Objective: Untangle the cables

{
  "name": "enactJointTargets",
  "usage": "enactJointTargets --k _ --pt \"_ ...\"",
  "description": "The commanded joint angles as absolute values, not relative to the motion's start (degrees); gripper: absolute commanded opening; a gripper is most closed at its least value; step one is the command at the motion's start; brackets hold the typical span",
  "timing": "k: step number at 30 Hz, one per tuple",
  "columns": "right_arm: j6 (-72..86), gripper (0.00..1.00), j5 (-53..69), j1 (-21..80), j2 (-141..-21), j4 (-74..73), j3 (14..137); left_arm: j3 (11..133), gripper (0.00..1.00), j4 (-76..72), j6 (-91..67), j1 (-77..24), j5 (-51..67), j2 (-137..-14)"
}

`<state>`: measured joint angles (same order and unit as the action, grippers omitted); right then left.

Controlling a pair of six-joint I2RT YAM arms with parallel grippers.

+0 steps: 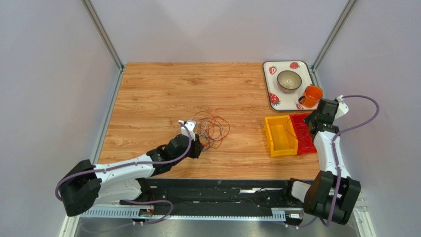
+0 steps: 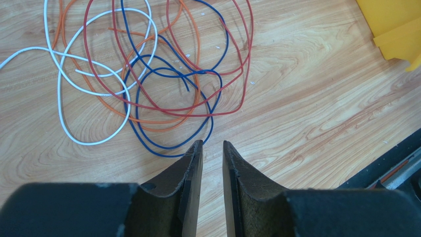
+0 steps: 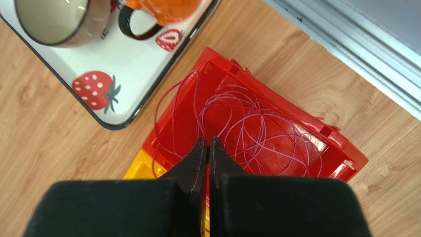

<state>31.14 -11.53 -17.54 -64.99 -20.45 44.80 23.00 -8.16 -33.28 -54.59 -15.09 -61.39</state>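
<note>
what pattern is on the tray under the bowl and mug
White tray with red strawberries, clearest in the right wrist view.

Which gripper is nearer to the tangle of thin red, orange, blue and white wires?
Left. Left gripper: at the edge of the tangle. Right gripper: far off, above the red plastic bin.

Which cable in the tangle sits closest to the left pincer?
The blue cable: its loop reaches the left pincer's tip; white, orange and red lie farther.

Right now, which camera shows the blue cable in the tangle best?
Left wrist view: the blue cable lies close up, each loop sharp and traceable. The top external view shows only a small tangle, blue faint. The right wrist view shows none of it.
</note>
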Motion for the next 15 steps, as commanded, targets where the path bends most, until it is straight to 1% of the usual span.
enactJointTargets --k 1,6,11,15 --pt "30.7 0.0 -11.3 -17.6 -65.0 -19.4 44.0 24.9 0.3 -8.8 -34.1 -54.4 -14.9 -61.3" --pt "32.8 0.0 -15.5 -17.6 -66.1 -22.1 42.2 24.6 0.3 -9.1 -34.0 -54.4 -14.9 -61.1" --pt "34.6 0.0 -17.8 -17.6 -72.8 -27.0 44.3 24.0 0.3 -9.3 -34.1 -54.4 -14.9 -60.1" --pt "35.1 0.0 -21.2 -17.6 -73.2 -28.7 44.6 23.6 0.3 -9.7 -34.3 -54.4 -15.2 -59.5"
